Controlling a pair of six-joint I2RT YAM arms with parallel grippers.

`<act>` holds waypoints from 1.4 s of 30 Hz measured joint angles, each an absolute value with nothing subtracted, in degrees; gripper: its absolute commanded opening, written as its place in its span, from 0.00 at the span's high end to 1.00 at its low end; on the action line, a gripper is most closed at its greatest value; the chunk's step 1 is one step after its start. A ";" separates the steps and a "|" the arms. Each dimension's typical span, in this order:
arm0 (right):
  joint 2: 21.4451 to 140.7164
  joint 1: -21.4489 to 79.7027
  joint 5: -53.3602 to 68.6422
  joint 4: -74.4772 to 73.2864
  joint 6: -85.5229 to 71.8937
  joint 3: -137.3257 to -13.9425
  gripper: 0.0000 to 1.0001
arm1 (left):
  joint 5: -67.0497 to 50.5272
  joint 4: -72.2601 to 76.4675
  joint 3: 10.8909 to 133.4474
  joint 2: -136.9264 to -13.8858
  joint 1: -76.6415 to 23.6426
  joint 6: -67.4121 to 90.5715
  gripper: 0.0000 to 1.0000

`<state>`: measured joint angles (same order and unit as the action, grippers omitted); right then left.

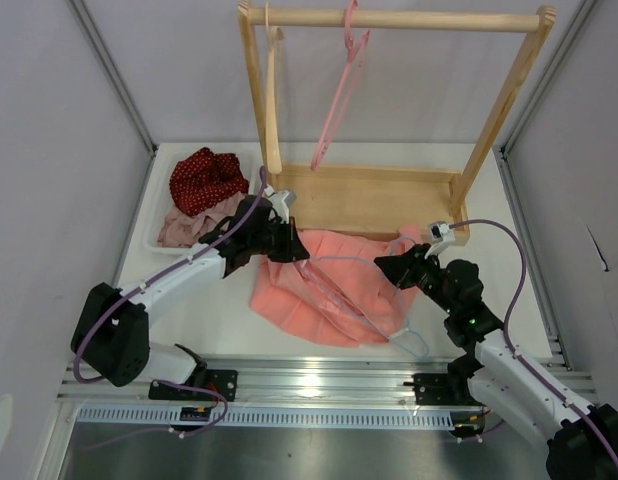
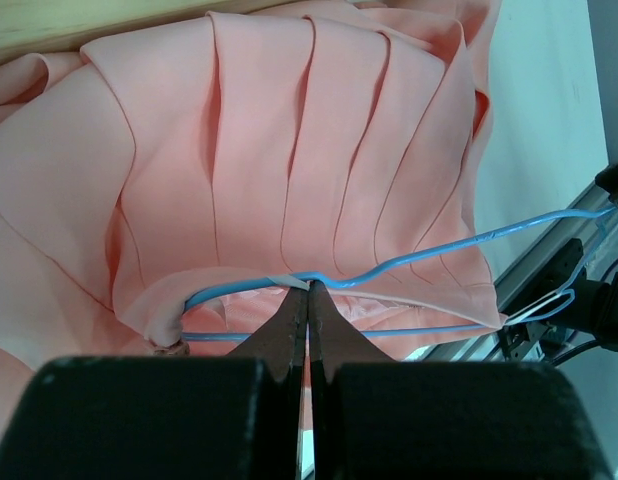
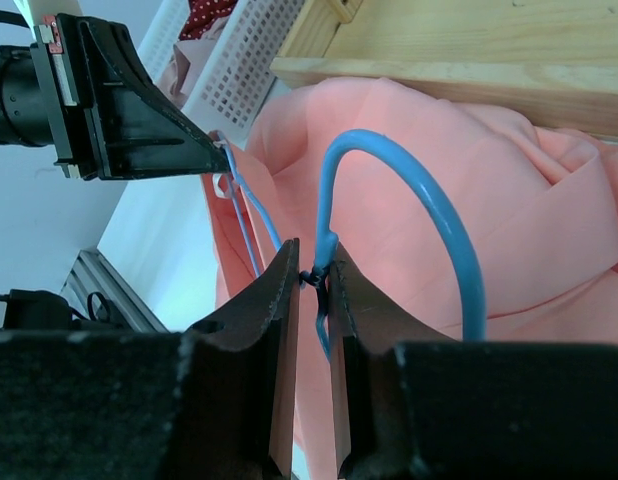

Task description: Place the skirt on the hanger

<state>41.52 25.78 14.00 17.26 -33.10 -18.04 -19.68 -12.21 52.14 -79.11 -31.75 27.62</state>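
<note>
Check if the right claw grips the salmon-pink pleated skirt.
No, the right claw is shut on the thin pale blue hanger, at its neck.

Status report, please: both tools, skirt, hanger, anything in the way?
Left tool shut on skirt waistband. Right tool shut on hanger neck. Hanger partly inside skirt. Wooden rack at skirt's far edge.

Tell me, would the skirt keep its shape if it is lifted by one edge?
Probably floppy: the skirt lies in soft pleats and crumpled folds, so it would likely sag from wherever it is held. It may slide along the hanger, whose wire looks thin and smooth.
</note>
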 measured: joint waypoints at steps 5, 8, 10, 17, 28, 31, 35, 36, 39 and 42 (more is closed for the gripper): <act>40.93 25.76 14.61 17.91 -33.50 -18.02 1.00 | -18.52 -14.31 53.19 -77.17 -31.94 25.78 1.00; 40.66 25.76 14.66 18.41 -33.89 -18.02 1.00 | -17.72 -14.68 53.93 -76.12 -32.05 24.88 1.00; 40.53 25.76 14.76 18.55 -34.06 -17.96 1.00 | -17.76 -14.72 54.24 -75.66 -32.05 24.36 1.00; 41.04 25.65 15.33 20.25 -34.81 -17.12 1.00 | -18.20 -15.40 54.57 -75.70 -33.04 22.09 0.98; 40.42 24.34 16.91 21.76 -36.12 -15.05 1.00 | -18.20 -17.10 54.61 -76.86 -34.02 19.99 0.76; 40.45 23.64 17.50 21.96 -36.53 -14.90 1.00 | -17.93 -17.26 54.63 -76.86 -34.11 19.84 0.75; 41.01 22.98 17.93 22.92 -37.36 -14.76 1.00 | -16.71 -17.37 54.65 -76.86 -34.17 19.73 0.76; 41.28 22.85 17.93 23.40 -37.60 -14.68 1.00 | -16.27 -17.56 54.65 -76.86 -34.17 19.49 0.81; 42.24 22.57 18.33 25.45 -38.37 -13.98 1.00 | -14.57 -18.13 54.68 -76.86 -34.17 19.31 0.92; 43.55 22.26 18.79 27.35 -39.35 -13.28 1.00 | -13.04 -18.87 54.78 -76.86 -34.17 18.98 0.97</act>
